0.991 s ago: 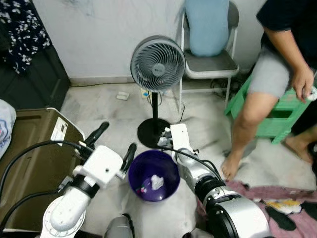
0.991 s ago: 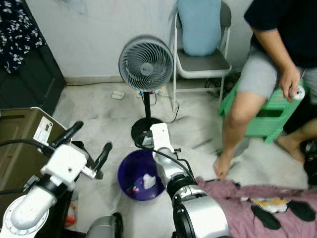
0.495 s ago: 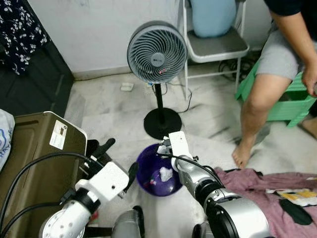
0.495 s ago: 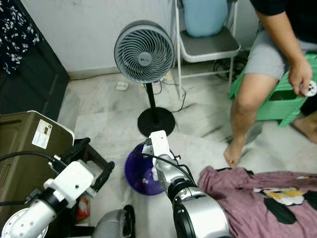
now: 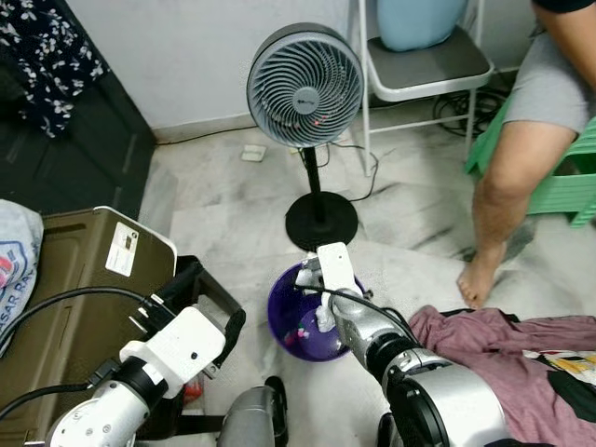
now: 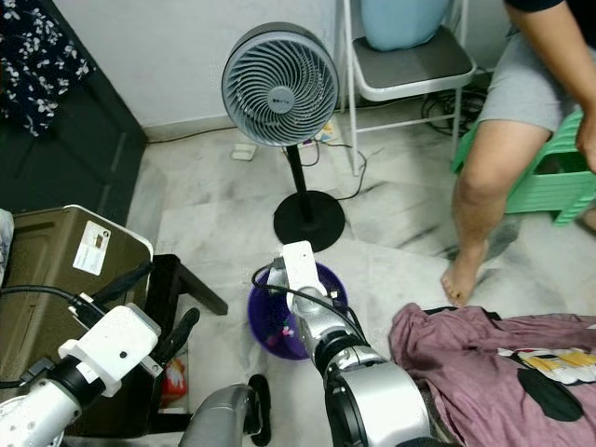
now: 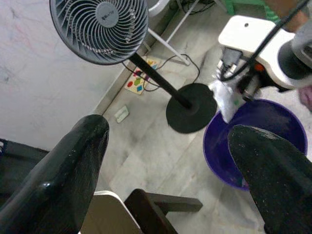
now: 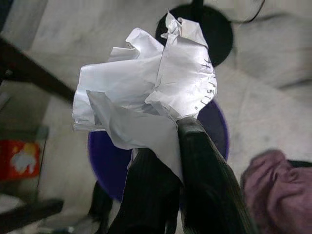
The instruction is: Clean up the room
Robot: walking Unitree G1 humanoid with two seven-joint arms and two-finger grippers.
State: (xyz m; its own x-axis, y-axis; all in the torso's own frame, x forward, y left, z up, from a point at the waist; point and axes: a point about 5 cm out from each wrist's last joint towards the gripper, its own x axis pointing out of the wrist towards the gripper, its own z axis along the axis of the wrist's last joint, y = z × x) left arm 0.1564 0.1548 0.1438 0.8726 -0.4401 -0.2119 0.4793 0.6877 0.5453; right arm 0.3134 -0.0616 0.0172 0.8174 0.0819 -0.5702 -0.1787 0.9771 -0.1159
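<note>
You get even, soft indoor light in both head views, with the pale floor (image 5: 233, 223) bright and only a faint shadow under the fan (image 5: 304, 88), while the dark cabinet (image 5: 74, 140) at your left stays murky. The head views are fairly sharp in the middle and bend slightly toward the edges. In the right wrist view the crumpled paper (image 8: 146, 92) is bright and crisp, but the ground behind it is blurred, and in the left wrist view the near black fingers (image 7: 68, 170) look soft and glossy.
</note>
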